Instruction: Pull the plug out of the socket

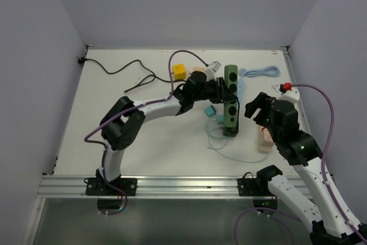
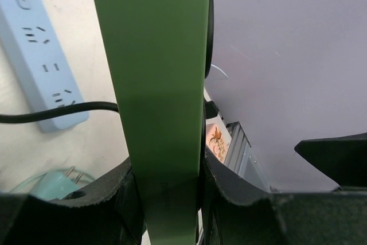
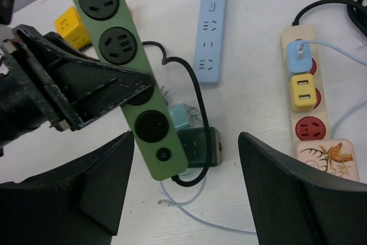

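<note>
The left arm reaches from its base at the lower left of the overhead view, elbow bent, forearm running right toward the middle of the counter (image 1: pixel 155 147). Its left gripper (image 1: pixel 225 92) is clenched across the socket (image 1: pixel 231 77), one finger on each long side of the green strip, about midway along it. The socket runs up and down the overhead frame, right of centre, outlets facing up.

The right arm comes up from the lower right, its wrist bent toward the socket. The right gripper (image 3: pixel 186 190) hangs released, fingers wide apart with nothing between them, to the right of the socket's middle.

A dark green plug (image 3: pixel 198 144) lies just beside the socket's near end, with a black cable (image 3: pixel 192 90) looping round it. A teal plug (image 3: pixel 180 116) lies against the socket's side, just above the green one.

Room is tight on the right. A light blue strip (image 3: pixel 210 32) lies just beyond the socket, and a cream strip (image 3: pixel 314 38) lies near the right wall, close to the right arm. The cream strip carries a light blue plug (image 3: pixel 298 58) and a yellow plug (image 3: pixel 302 91). A yellow cube (image 1: pixel 179 72) sits to the upper left of the left gripper. The lower left of the counter is open, and an aluminium rail (image 1: pixel 172 185) bounds the near edge.
</note>
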Action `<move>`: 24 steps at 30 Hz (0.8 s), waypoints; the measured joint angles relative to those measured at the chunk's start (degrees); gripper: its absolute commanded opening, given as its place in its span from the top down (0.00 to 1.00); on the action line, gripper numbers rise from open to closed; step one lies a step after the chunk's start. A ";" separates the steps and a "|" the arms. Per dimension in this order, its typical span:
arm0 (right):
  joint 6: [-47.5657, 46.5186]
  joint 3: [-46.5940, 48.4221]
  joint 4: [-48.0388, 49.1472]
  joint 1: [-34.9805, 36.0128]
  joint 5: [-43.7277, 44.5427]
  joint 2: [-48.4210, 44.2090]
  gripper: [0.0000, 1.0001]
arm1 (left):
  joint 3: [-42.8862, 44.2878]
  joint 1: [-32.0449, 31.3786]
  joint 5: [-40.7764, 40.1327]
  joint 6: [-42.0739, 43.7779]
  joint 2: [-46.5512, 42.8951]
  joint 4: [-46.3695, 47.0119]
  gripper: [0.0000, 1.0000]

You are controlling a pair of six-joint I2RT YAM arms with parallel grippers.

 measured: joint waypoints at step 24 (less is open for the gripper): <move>0.26 0.15 -2.84 -0.02 3.91 -0.20 0.19 | 13.38 -4.72 1.90 -16.22 17.88 15.13 0.92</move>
